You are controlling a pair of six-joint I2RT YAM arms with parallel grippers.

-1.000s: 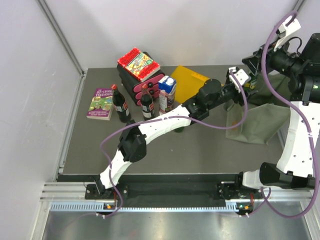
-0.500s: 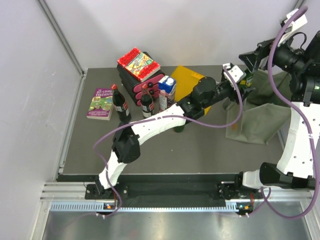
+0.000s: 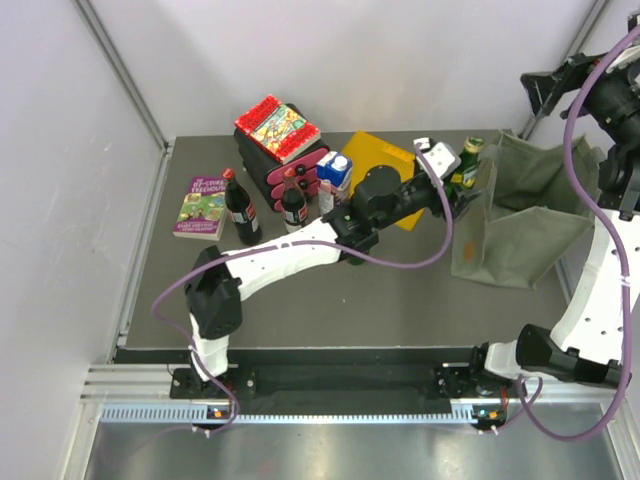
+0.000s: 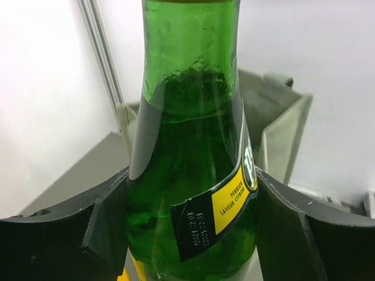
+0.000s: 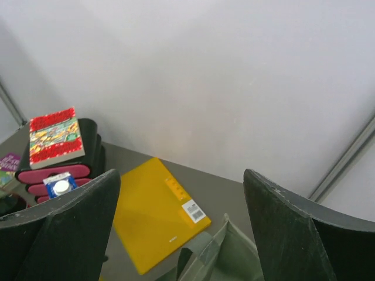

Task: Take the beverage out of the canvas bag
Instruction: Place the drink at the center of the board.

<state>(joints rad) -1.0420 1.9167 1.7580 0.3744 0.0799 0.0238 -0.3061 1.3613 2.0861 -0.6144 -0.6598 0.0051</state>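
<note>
My left gripper [image 3: 462,178] is shut on a green glass bottle [image 3: 466,163] with a yellow and black label. It holds the bottle upright just left of the olive-green canvas bag [image 3: 525,215], above the table. In the left wrist view the bottle [image 4: 190,164] fills the gap between both fingers. My right gripper [image 3: 552,88] is open and empty, high above the bag's far right side. The right wrist view shows the bag's rim and handle [image 5: 225,254] below its fingers.
A yellow folder [image 3: 378,160] lies left of the bag and shows in the right wrist view [image 5: 155,211]. Two dark cola bottles [image 3: 240,210], a milk carton [image 3: 335,180], a black and pink stack topped by a book [image 3: 278,130] and a purple book [image 3: 203,207] stand at the back left.
My left gripper has drawn back to the left and up out of the bag with the green bottle in it. My right gripper has risen and moved right, away from the bag.
</note>
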